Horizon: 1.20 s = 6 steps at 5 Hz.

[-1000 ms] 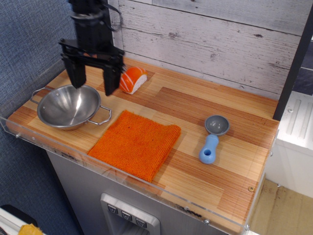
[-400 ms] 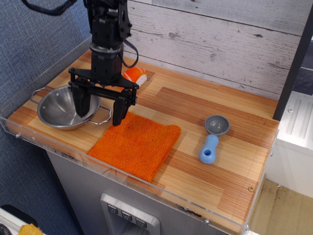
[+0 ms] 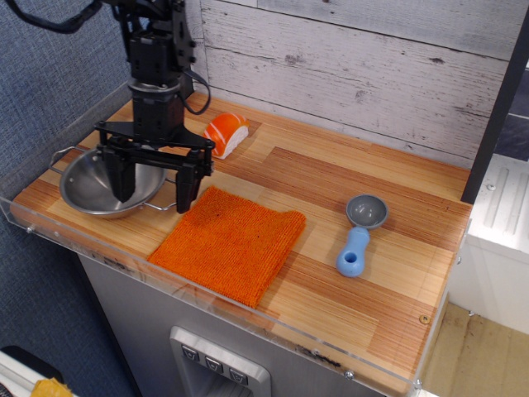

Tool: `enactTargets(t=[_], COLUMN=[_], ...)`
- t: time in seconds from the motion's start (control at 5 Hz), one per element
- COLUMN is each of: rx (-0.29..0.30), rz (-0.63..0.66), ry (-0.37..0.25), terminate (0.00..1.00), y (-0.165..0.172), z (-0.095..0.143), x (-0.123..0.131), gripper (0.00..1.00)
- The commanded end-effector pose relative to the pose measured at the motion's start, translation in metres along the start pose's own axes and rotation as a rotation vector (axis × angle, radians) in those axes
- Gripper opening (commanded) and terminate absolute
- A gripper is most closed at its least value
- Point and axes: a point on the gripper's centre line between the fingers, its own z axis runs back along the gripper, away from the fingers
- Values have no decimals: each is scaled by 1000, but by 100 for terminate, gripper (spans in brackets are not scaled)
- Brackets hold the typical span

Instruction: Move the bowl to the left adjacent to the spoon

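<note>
The shiny steel bowl [image 3: 91, 188] with wire loop handles sits at the far left of the wooden counter. My black gripper [image 3: 154, 184] is open, its fingers spread wide and lowered over the bowl's right rim: one finger is inside the bowl, the other is outside by the right handle. The arm hides part of the bowl's right side. The spoon [image 3: 359, 232], with a grey scoop and light-blue handle, lies far to the right on the counter, handle pointing toward the front edge.
An orange cloth [image 3: 229, 241] lies between bowl and spoon near the front edge. An orange-and-white sushi-like toy [image 3: 225, 134] sits behind the gripper near the plank wall. A clear plastic lip [image 3: 207, 302] runs along the counter's front and left edges.
The gripper came down from above the bowl's back rim, swung right over the cloth's corner, then shifted back left so that its open fingers straddle the bowl's right rim. The bowl has barely moved.
</note>
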Motion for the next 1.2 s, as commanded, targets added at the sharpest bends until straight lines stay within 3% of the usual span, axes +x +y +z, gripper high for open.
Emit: enactTargets(t=[0.0, 0.8, 1.0], rx=[-23, -58, -69], rz=[11, 6, -3], ry=[-56, -83, -99], terminate=[0, 0, 0], y=[8, 6, 5], z=[7, 4, 6], x=[0, -4, -6], gripper=[100, 100, 0])
